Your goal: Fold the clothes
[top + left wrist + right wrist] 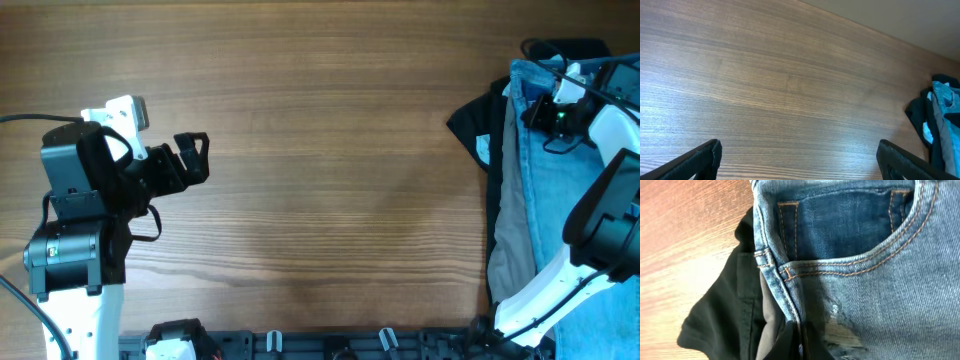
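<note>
The light blue denim jeans (535, 185) lie in a heap at the table's right edge. The right wrist view shows their waistband, a stitched pocket and a frayed patch (865, 280). My right gripper (548, 112) rests on the upper part of the heap. In its wrist view its dark fingers (800, 345) are pressed together on the waistband edge of the jeans. My left gripper (192, 155) is open and empty above bare wood at the left, fingers wide apart (800, 167). The jeans also show far right in the left wrist view (943, 97).
A black garment (475, 125) and grey trousers (505, 235) lie under the jeans on their left side, and both show in the right wrist view, black (720, 310) and grey (767, 325). The wooden table (320, 150) spans the middle. Cables run over the heap's top right.
</note>
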Robot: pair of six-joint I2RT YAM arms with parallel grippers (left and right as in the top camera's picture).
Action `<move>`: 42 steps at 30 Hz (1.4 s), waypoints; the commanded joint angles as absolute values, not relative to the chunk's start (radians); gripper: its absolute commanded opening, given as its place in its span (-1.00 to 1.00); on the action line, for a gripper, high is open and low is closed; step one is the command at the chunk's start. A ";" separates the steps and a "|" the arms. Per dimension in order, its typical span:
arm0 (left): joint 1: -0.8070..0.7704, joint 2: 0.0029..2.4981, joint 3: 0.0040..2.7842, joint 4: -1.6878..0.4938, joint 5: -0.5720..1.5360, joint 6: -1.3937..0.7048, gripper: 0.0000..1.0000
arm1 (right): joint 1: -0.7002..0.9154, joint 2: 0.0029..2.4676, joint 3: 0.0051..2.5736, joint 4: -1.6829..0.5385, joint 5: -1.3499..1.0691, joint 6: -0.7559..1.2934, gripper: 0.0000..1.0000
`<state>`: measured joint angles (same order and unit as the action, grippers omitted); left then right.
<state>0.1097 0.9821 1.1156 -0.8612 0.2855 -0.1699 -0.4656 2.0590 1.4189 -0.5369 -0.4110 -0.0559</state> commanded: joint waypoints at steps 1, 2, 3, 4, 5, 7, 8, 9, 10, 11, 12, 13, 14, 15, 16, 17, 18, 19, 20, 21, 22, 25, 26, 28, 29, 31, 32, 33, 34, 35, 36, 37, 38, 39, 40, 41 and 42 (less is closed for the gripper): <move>0.110 0.981 1.134 -0.860 0.299 -0.165 1.00 | -0.496 1.971 1.518 -0.558 -0.476 0.067 -0.91; 0.110 0.973 1.134 -0.856 0.298 -0.165 1.00 | -0.512 1.918 1.575 -0.584 -0.540 0.104 -0.92; 0.110 0.961 1.135 -0.842 0.297 -0.164 1.00 | -0.515 1.869 1.624 -0.614 -0.591 0.104 -0.91; 0.110 0.944 1.148 -0.823 0.286 -0.165 1.00 | -0.509 1.825 1.666 -0.646 -0.623 0.104 -0.91; 0.110 0.931 1.167 -0.814 0.251 -0.165 1.00 | -0.489 1.770 1.703 -0.680 -0.641 0.104 -0.91; 0.110 0.907 1.235 -0.814 0.159 -0.166 1.00 | -0.410 1.650 1.730 -0.710 -0.645 0.078 -0.91; 0.110 0.899 1.279 -0.820 0.127 -0.168 1.00 | -0.342 1.587 1.730 -0.711 -0.645 0.078 -0.91; 0.110 0.892 1.327 -0.825 0.100 -0.168 1.00 | -0.263 1.537 1.730 -0.710 -0.645 0.078 -0.91; 0.110 0.889 1.367 -0.827 0.078 -0.168 1.00 | -0.148 1.491 1.730 -0.710 -0.645 0.078 -0.91; 0.110 0.887 1.388 -0.828 0.070 -0.168 1.00 | -0.080 1.475 1.730 -0.710 -0.645 0.078 -0.91; 0.110 0.886 1.427 -0.827 0.054 -0.168 1.00 | 0.083 1.462 1.730 -0.710 -0.641 0.078 -0.91; 0.110 0.886 1.454 -0.827 0.040 -0.168 1.00 | 0.205 1.467 1.729 -0.712 -0.625 0.078 -0.91; 0.110 0.886 1.475 -0.827 0.019 -0.168 1.00 | 0.414 1.499 1.723 -0.715 -0.571 0.074 -0.91; 0.110 0.886 1.491 -0.826 -0.010 -0.167 1.00 | 0.598 1.553 1.720 -0.719 -0.521 0.073 -0.85; 0.110 0.886 1.499 -0.826 -0.036 -0.167 1.00 | 0.716 1.600 1.720 -0.720 -0.488 0.069 -0.43; 0.110 0.886 1.502 -0.826 -0.047 -0.164 1.00 | 0.807 1.645 1.720 -0.722 -0.437 0.068 -0.02; 0.110 0.885 1.504 -0.826 -0.055 -0.164 1.00 | 0.848 1.668 1.720 -0.727 -0.395 0.070 0.12; 0.110 0.884 1.506 -0.824 -0.062 -0.164 1.00 | 0.899 1.695 1.720 -0.742 -0.318 0.078 0.18; 0.110 0.884 1.507 -0.817 -0.066 -0.163 1.00 | 0.923 1.701 1.720 -0.767 -0.231 0.082 0.20; 0.110 0.886 1.507 -0.808 -0.065 -0.164 1.00 | 0.917 1.677 1.723 -0.791 -0.159 0.086 0.22; 0.110 0.890 1.507 -0.804 -0.064 -0.164 1.00 | 0.899 1.648 1.724 -0.799 -0.124 0.098 0.26; 0.110 0.923 1.507 -0.819 0.009 -0.164 1.00 | 0.805 1.524 1.731 -0.807 -0.089 0.109 0.55; 0.109 0.959 1.507 -0.841 0.086 -0.164 1.00 | 0.741 1.457 1.731 -0.809 -0.089 0.120 0.61; 0.107 1.040 1.507 -0.892 0.178 -0.164 1.00 | 0.628 1.361 1.731 -0.817 -0.089 0.168 0.65; 0.102 1.098 1.507 -0.923 0.212 -0.163 0.99 | 0.573 1.320 1.731 -0.822 -0.089 0.197 0.65; 0.073 1.254 1.507 -0.966 0.236 -0.155 0.99 | 0.461 1.251 1.731 -0.840 -0.089 0.245 0.64; 0.057 1.312 1.507 -0.971 0.236 -0.141 0.98 | 0.432 1.235 1.731 -0.852 -0.090 0.247 0.65; 0.035 1.393 1.507 -0.973 0.236 -0.113 0.88 | 0.400 1.221 1.731 -0.875 -0.089 0.247 0.66; 0.003 1.514 1.507 -0.965 0.236 -0.080 0.66 | 0.371 1.211 1.731 -0.916 -0.089 0.249 0.66; -0.015 1.592 1.507 -0.953 0.236 -0.059 0.62 | 0.360 1.211 1.731 -0.942 -0.089 0.259 0.66; -0.030 1.664 1.507 -0.939 0.235 -0.032 0.59 | 0.348 1.214 1.730 -0.984 -0.089 0.265 0.66; -0.041 1.754 1.507 -0.911 0.234 -0.009 0.80 | 0.346 1.220 1.730 -1.013 -0.088 0.265 0.66; -0.044 1.831 1.507 -0.875 0.234 -0.006 0.86 | 0.346 1.231 1.729 -1.046 -0.085 0.265 0.65; -0.044 1.898 1.507 -0.833 0.234 -0.006 0.87 | 0.346 1.240 1.729 -1.064 -0.085 0.265 0.66; -0.041 1.951 1.507 -0.793 0.231 -0.006 0.89 | 0.346 1.251 1.729 -1.077 -0.085 0.265 0.66; -0.037 1.999 1.507 -0.748 0.231 -0.007 0.92 | 0.346 1.260 1.729 -1.087 -0.085 0.265 0.66; -0.036 2.038 1.507 -0.707 0.230 -0.006 0.93 | 0.346 1.273 1.729 -1.097 -0.085 0.266 0.66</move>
